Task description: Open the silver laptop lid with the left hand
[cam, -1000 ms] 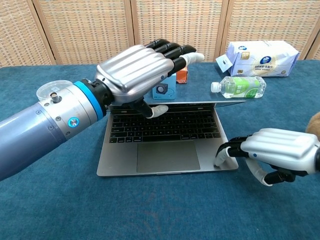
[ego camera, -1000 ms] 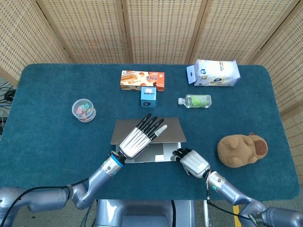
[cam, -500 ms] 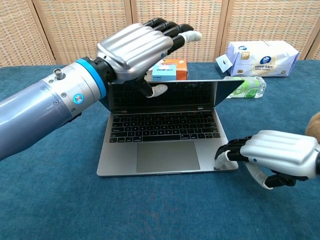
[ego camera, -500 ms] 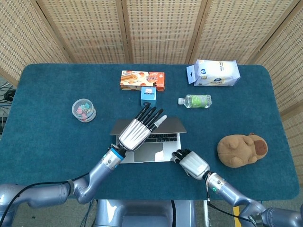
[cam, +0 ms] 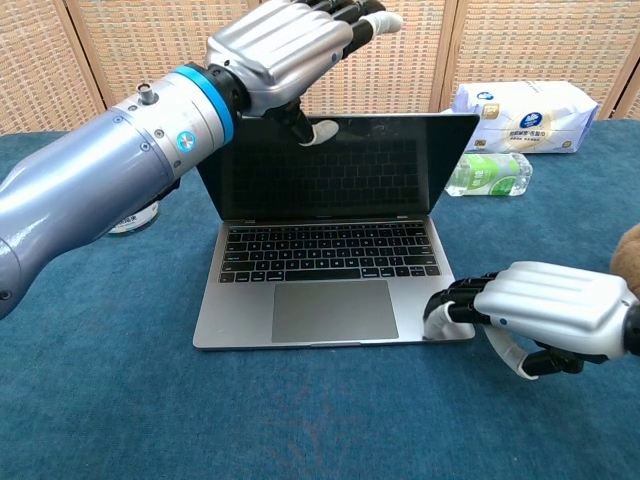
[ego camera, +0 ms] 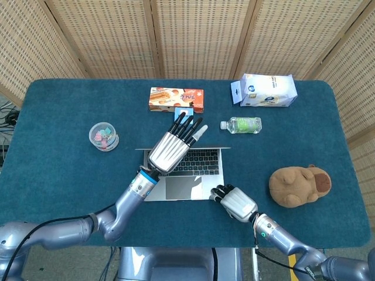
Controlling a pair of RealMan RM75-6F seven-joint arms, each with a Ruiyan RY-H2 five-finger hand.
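Observation:
The silver laptop [ego camera: 183, 186] [cam: 330, 310] lies open at the middle front of the blue table, its dark screen [cam: 340, 170] standing almost upright. My left hand [ego camera: 170, 151] [cam: 275, 45] is at the lid's top edge, left of centre. Its thumb presses the screen side while the outstretched fingers stay raised above the lid. My right hand [ego camera: 237, 203] [cam: 550, 315] has its fingers curled, and their tips press on the front right corner of the laptop's base.
Behind the laptop are a biscuit box [ego camera: 176, 99] and a small blue box [ego camera: 179, 111], partly hidden by my left hand. A water bottle [ego camera: 241, 124] and a tissue pack [ego camera: 266, 91] lie at the back right. A brown plush toy [ego camera: 299, 184] sits right; a clear tub [ego camera: 104, 136] sits left.
My left hand has swung the lid up and back from nearly flat to almost upright. The right hand has stayed on the base's corner.

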